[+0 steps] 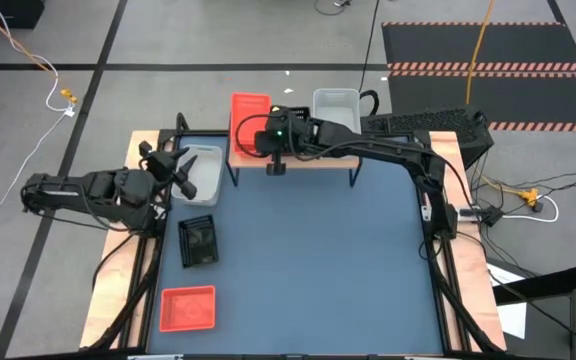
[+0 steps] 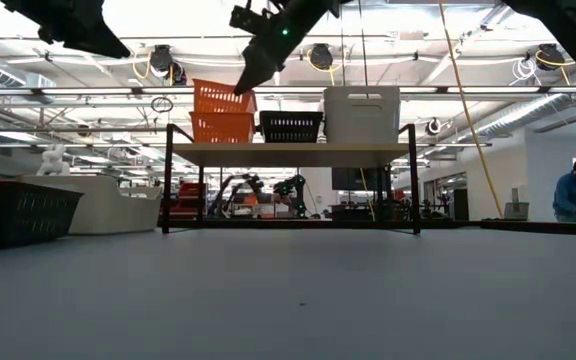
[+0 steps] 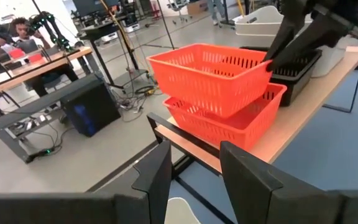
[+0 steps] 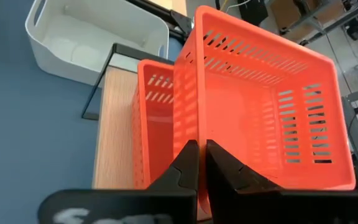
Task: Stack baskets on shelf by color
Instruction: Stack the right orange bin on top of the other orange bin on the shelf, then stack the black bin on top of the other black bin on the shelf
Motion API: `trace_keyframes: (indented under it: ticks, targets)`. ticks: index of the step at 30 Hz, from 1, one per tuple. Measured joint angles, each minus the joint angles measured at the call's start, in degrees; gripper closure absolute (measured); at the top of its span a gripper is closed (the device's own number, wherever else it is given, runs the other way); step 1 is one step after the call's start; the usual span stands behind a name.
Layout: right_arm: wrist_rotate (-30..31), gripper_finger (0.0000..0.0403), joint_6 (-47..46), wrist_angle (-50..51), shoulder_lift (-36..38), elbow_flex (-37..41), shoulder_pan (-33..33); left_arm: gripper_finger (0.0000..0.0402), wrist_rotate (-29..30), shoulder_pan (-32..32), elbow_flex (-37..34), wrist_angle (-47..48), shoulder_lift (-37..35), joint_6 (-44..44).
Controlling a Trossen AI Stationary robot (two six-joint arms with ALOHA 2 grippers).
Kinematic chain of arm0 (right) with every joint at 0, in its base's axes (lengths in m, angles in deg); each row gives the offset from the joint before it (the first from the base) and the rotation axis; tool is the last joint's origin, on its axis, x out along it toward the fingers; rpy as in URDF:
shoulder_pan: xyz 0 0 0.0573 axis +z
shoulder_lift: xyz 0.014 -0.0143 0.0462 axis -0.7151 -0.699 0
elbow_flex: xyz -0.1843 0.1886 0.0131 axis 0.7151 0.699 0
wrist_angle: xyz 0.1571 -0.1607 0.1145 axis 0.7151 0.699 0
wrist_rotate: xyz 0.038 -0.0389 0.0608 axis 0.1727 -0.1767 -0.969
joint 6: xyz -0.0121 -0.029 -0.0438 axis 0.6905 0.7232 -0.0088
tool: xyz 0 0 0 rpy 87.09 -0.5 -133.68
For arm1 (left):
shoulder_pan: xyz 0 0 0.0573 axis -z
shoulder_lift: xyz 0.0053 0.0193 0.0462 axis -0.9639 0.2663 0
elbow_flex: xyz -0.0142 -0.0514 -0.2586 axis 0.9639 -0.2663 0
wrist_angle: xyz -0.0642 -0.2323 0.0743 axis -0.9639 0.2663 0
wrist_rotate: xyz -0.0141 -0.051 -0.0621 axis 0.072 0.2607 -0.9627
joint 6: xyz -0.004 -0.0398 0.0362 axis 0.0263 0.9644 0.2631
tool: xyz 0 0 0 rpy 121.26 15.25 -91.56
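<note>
The shelf [image 1: 313, 160] stands at the table's far edge. It carries a red basket [image 3: 229, 124], a black basket [image 2: 290, 126] in the middle and a white basket [image 1: 336, 108] at the right. A second red basket [image 4: 260, 106] sits tilted in the first, with my right gripper [image 4: 199, 171] shut on it. My left gripper [image 3: 194, 177] is open and hovers over another white basket [image 1: 203, 172] at the table's left far corner. One more black basket [image 1: 199, 241] and one more red basket [image 1: 188, 308] lie on the table at the left. My right gripper pinches the upper red basket's side wall [image 4: 197, 134], the one facing the table, with one finger inside and one outside. The fingers come slanting down from the right. The basket is tilted, raised on the left side, its lower part inside the red basket beneath.
The blue table top [image 1: 318, 260] spreads in front of the shelf, between the wooden side boards [image 1: 473, 290]. Beyond the table are desks and a person [image 3: 20, 31]; another person [image 2: 571, 195] stands far right in the low view.
</note>
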Motion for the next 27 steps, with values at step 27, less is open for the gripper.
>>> trace_keyframes:
  ticks: [27]
  targets:
    - [-17.2,0.0271,3.4,-2.4,0.7,0.0,8.3,0.0261,-4.5,0.1,0.0,1.6,0.0,4.4]
